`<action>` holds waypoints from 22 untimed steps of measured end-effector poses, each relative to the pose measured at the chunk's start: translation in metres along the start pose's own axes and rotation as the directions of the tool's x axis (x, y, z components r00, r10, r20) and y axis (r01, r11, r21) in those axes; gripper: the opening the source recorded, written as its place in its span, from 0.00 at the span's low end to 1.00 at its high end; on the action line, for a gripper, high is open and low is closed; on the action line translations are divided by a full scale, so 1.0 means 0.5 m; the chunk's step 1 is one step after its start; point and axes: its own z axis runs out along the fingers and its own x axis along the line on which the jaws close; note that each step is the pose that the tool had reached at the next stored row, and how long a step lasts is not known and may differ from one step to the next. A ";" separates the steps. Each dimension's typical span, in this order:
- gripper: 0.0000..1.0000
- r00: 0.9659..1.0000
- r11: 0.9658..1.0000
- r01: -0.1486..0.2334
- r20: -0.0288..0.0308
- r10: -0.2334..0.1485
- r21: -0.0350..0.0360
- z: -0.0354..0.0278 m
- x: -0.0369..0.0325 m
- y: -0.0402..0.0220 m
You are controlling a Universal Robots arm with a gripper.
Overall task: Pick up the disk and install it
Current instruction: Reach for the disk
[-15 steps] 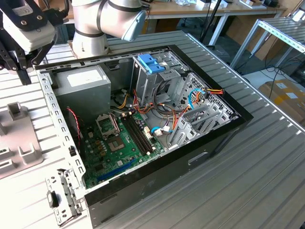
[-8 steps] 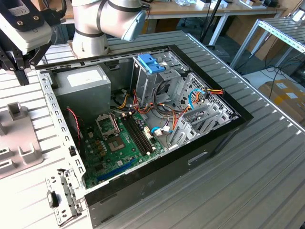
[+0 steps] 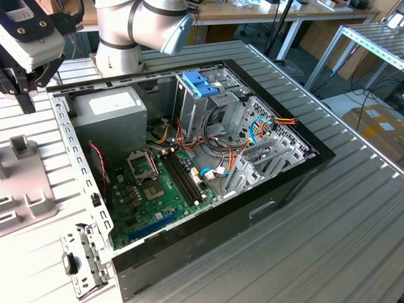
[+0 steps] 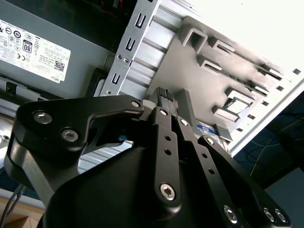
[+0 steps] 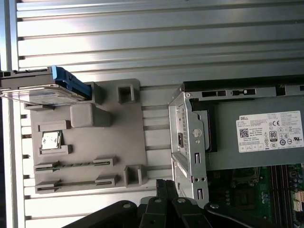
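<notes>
The disk (image 5: 47, 89), a flat drive in a bright blue carrier, rests on one end of a grey fixture plate (image 5: 114, 137) beside the open computer case (image 5: 190, 142). My gripper (image 5: 165, 184) hangs above the plate's edge nearest the case, well apart from the disk. Its black fingers (image 4: 164, 102) are pressed together with nothing between them. In the exterior view the gripper (image 3: 26, 104) is at the upper left, above the fixture plate (image 3: 25, 189) and just outside the case wall.
The case (image 3: 189, 164) lies open with motherboard, cables and a grey power supply (image 3: 110, 110) with a white label. A paler blue bracket (image 3: 201, 82) sits atop the drive cage. A small silver chip (image 5: 51, 140) lies on the plate. A ribbed metal table (image 3: 328, 240) surrounds everything.
</notes>
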 end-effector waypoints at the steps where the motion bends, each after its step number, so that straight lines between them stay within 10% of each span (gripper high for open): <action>1: 0.11 1.000 1.000 0.000 0.000 0.000 0.000 0.000 0.001 0.000; 22: 0.11 1.000 1.000 0.000 0.000 0.000 0.000 0.000 0.017 -0.001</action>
